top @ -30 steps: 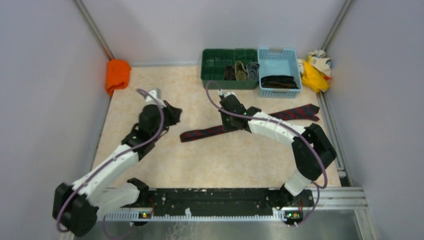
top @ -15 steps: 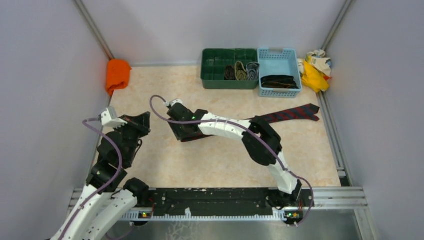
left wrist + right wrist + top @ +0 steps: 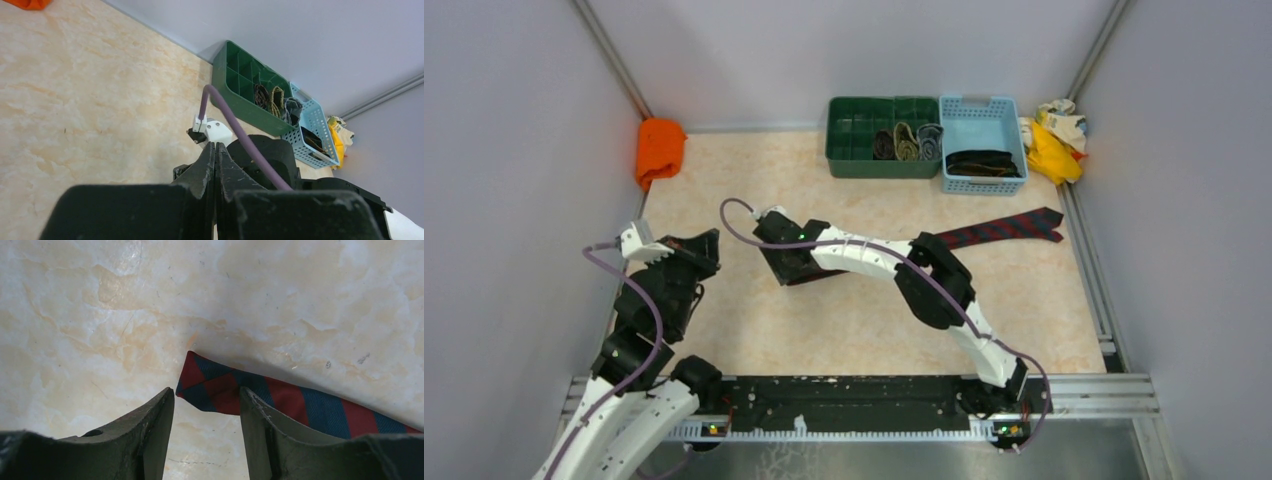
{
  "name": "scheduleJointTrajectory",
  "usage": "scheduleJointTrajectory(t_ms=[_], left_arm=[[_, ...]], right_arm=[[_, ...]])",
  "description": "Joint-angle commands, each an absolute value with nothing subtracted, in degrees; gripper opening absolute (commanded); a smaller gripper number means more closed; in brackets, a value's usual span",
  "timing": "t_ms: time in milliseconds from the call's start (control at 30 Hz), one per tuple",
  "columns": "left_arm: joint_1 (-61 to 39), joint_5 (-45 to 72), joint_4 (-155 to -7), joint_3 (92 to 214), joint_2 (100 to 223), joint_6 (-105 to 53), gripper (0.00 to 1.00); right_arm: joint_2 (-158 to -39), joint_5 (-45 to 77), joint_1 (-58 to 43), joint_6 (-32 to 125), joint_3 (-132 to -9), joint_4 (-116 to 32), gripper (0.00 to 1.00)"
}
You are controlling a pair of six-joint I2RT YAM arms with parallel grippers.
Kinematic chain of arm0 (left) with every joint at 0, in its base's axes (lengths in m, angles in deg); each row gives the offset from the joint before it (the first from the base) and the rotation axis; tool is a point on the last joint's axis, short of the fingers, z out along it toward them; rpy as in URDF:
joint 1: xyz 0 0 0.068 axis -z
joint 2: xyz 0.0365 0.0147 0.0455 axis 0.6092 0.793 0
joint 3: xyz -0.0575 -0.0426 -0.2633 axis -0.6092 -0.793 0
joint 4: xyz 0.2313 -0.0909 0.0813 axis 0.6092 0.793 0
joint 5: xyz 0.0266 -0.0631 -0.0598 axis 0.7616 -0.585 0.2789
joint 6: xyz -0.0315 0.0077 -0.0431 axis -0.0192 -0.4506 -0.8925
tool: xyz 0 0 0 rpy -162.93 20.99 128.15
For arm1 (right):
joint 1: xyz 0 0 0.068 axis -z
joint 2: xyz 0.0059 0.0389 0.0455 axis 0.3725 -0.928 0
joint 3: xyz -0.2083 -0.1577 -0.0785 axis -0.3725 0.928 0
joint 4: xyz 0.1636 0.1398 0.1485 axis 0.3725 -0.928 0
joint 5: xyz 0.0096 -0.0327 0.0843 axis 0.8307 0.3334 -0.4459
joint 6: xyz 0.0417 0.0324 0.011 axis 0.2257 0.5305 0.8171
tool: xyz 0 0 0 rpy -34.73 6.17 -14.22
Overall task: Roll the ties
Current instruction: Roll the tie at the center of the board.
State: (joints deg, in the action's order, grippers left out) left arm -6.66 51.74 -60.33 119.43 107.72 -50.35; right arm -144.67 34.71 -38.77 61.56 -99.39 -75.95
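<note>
Shift: right gripper (image 3: 205, 395) now at plaid tie (image 3: 300, 407) tip, jaws spread astride; left gripper (image 3: 215, 150) pulled back, jaws pressed together; rolling likely next.

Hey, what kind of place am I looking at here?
Probably a robot lab test cell: plain walls around a table, metal frame rails, and a green tray and blue basket holding ties.

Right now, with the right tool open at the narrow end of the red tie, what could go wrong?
1. Only the tip of the red tie lies between the fingers of the right tool; flat on the table, it may slip out when they close.
2. The left tool is shut and off to the side, so nothing pins the tie; it may slide instead of rolling.
</note>
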Motion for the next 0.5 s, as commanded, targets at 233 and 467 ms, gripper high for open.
scheduleJointTrajectory(t_ms=[233, 467], left_arm=[[-6.5, 52.2, -60.5, 119.5, 107.4, -49.4, 0.0], [-6.5, 52.0, -61.0, 119.1, 107.3, -49.2, 0.0]], right_arm=[[-149.1, 33.5, -41.8, 63.9, -102.6, -77.7, 0.49], [-150.3, 35.3, -41.9, 64.6, -103.4, -79.9, 0.31]])
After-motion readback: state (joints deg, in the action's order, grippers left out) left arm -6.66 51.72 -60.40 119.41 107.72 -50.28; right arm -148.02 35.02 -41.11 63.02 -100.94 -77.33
